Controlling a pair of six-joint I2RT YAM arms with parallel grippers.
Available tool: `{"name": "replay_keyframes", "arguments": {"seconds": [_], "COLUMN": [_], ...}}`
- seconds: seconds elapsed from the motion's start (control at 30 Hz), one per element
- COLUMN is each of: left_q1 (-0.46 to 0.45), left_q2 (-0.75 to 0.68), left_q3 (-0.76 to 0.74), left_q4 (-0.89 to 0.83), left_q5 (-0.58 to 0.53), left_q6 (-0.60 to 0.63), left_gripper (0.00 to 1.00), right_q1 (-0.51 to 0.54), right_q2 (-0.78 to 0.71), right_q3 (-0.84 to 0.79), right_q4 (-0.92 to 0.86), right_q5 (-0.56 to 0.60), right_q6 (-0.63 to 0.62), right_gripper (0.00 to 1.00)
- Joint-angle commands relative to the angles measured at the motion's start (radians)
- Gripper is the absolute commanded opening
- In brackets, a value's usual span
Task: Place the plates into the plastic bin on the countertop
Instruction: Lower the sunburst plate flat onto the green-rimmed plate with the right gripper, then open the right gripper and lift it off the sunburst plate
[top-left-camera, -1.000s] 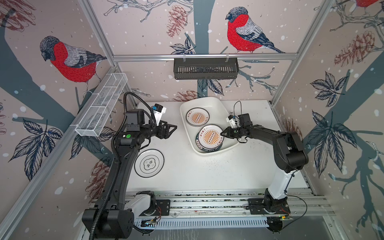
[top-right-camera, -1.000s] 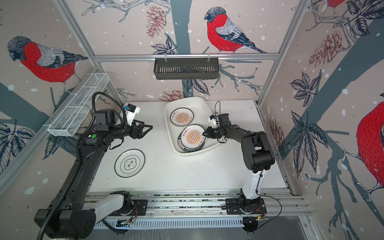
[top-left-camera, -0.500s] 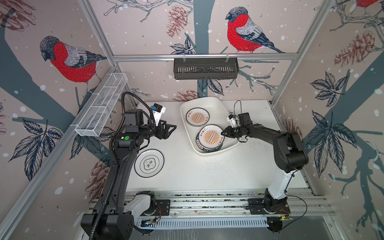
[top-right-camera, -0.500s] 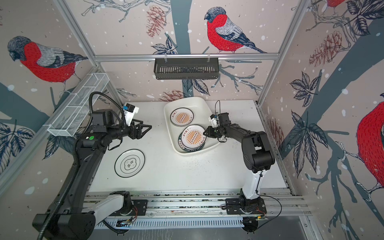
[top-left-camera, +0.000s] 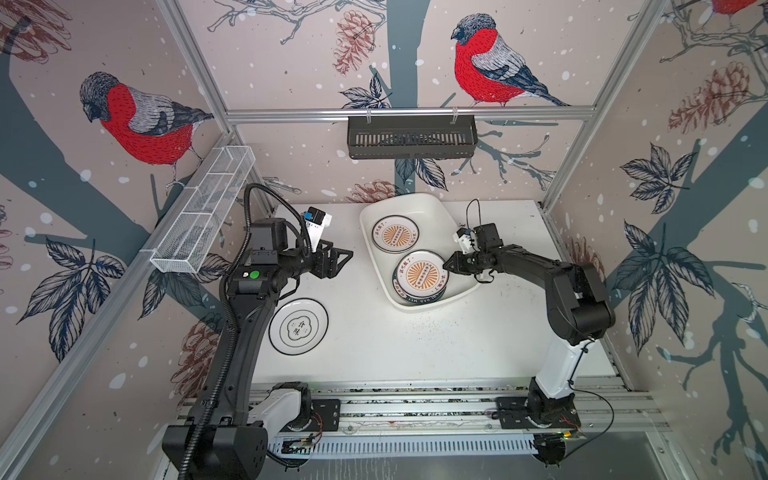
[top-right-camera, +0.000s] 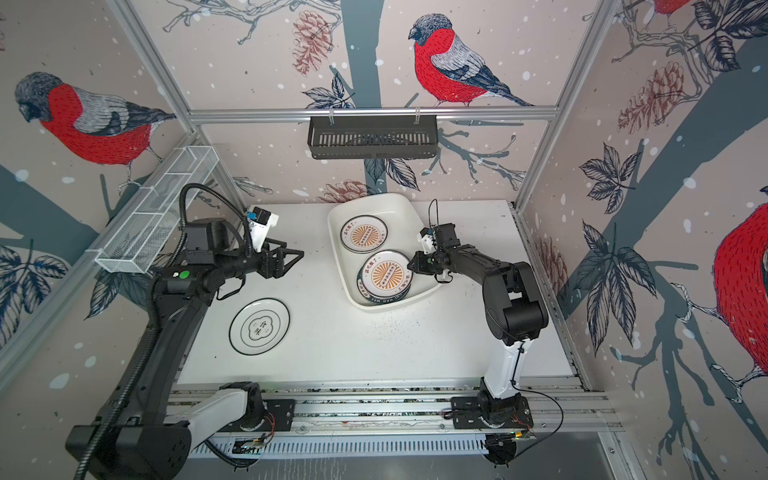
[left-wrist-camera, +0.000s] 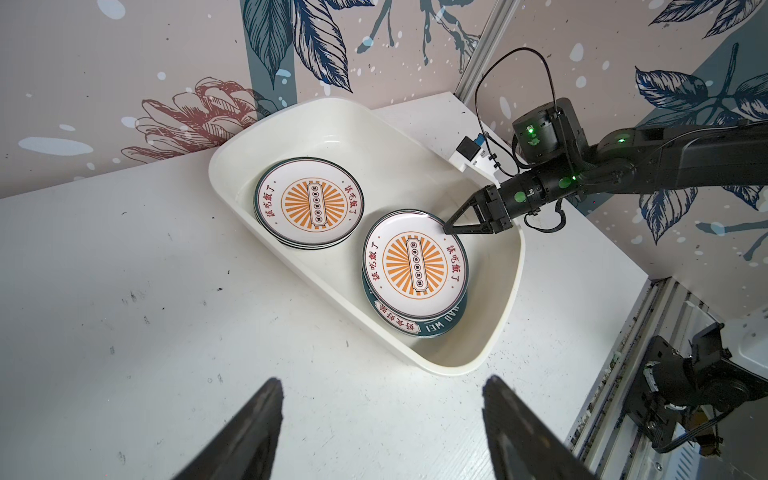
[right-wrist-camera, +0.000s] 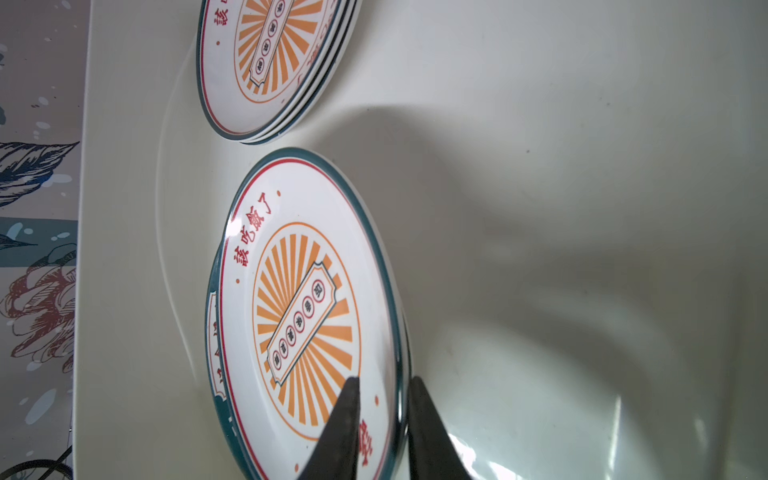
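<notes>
Bird-and-pinecone wallpaper surrounds a white speckled counter (top-left-camera: 415, 353), seen from above. At its far middle sits the cream plastic bin (top-left-camera: 420, 203), which holds two piles of plates. One is a far stack (top-left-camera: 395, 234) topped by an orange sunburst design. The other is a near pile where a sunburst plate (top-left-camera: 422, 274) lies on a green-lettered plate (top-left-camera: 415, 299). The right gripper (top-left-camera: 448, 266) reaches in from the right, its jaws narrowly parted astride that sunburst plate's right rim, apparently to set it down; whether they pinch it cannot be told. One emblem plate (top-left-camera: 298, 326) lies on the counter at near left, outside the bin. The left gripper (top-left-camera: 344, 262) hovers above the counter between that plate and the bin, jaws wide and empty, probably placed to fetch it next.
</notes>
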Motion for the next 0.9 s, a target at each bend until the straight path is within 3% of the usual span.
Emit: {"name": "replay_keyframes", "arguments": {"seconds": [0.0, 0.67, 0.87], "left_q1": [0.000, 0.001, -0.001], "left_q2": [0.004, -0.004, -0.037], "left_q3": [0.007, -0.024, -0.056], "left_q4": [0.002, 0.000, 0.001], "left_q5": [0.003, -0.020, -0.120], "left_q6": [0.020, 0.026, 0.029], "left_gripper": [0.76, 0.77, 0.82], "right_q1": [0.008, 0.037, 0.078], "right_q2": [0.005, 0.014, 0.065], "right_q3": [0.019, 0.093, 0.181], "right_q4": [-0.032, -0.043, -0.041], "right_q5": [0.031, 0.101, 0.213], "right_q6": [-0.029, -0.006, 0.020], "right_gripper": [0.23, 0.23, 0.24]}}
